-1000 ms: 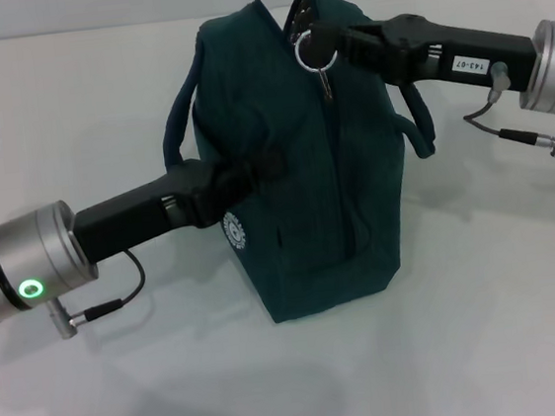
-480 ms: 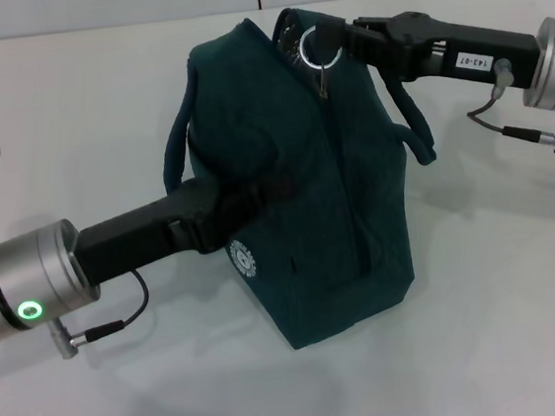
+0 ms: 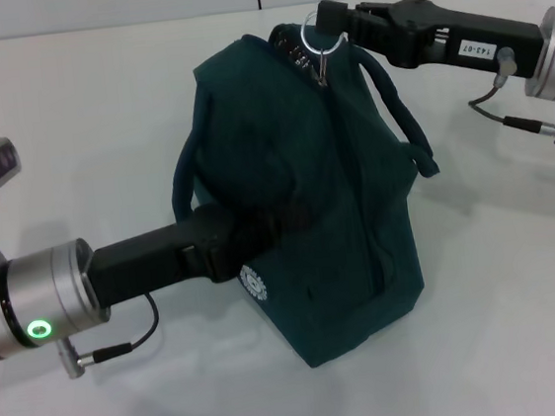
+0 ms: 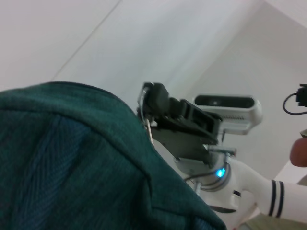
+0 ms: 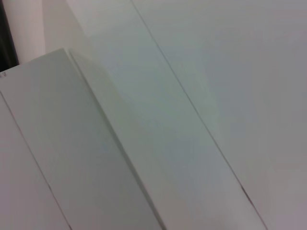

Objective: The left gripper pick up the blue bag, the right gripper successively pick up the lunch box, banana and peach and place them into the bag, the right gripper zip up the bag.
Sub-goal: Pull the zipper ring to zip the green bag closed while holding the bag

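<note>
The blue bag (image 3: 334,182) stands upright on the white table, its round white logo (image 3: 255,283) facing me. My left gripper (image 3: 264,224) is shut on the fabric of the bag's near left side, its fingertips sunk in the folds. My right gripper (image 3: 329,22) is at the bag's top far end, shut on the metal ring pull (image 3: 315,35) of the zip. The left wrist view shows the bag's teal fabric (image 4: 72,158) and, beyond it, the right gripper (image 4: 151,101) with the ring. The lunch box, banana and peach are out of view.
The white table (image 3: 505,293) spreads around the bag. The bag's loop handles hang at its left (image 3: 187,178) and right (image 3: 411,134) sides. A cable (image 3: 522,123) hangs under the right wrist. The right wrist view shows only white surfaces.
The bag has shifted right and nearer with my left arm. The right gripper has barely moved and still holds the ring pull.
</note>
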`<state>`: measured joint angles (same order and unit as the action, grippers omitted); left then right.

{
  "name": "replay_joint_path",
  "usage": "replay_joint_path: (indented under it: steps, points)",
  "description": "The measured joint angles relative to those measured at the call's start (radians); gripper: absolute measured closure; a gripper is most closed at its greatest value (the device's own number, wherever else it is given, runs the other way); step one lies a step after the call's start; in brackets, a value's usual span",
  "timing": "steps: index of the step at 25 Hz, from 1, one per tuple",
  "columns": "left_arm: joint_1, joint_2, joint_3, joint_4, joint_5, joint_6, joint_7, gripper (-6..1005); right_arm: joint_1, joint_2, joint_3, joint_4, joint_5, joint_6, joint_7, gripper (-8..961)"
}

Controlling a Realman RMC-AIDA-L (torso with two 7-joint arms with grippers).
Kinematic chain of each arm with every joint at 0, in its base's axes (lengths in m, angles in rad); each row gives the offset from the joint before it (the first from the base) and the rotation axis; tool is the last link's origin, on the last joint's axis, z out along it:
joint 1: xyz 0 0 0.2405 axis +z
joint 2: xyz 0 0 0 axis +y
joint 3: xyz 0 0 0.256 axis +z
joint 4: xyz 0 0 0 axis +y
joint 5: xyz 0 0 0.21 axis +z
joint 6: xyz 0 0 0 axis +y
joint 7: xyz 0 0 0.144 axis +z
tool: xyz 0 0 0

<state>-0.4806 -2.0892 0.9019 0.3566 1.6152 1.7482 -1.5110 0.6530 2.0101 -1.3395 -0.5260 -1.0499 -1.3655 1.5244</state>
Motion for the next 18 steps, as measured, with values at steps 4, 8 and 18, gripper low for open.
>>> replay_joint_path:
  steps: [4, 8, 18]
  points:
    - [0.010, 0.002, 0.003, 0.000, 0.001, 0.040, 0.016, 945, 0.000, -0.001, 0.008, 0.000, 0.000, 0.009, -0.010, 943]
    - [0.024, 0.003, 0.003, 0.002, 0.001, 0.075, 0.028, 945, 0.000, 0.001, 0.026, 0.005, -0.001, 0.031, -0.031, 943]
    - [0.077, 0.007, -0.008, 0.010, -0.024, 0.085, 0.029, 939, -0.009, 0.006, 0.027, 0.009, 0.003, 0.121, -0.047, 943]
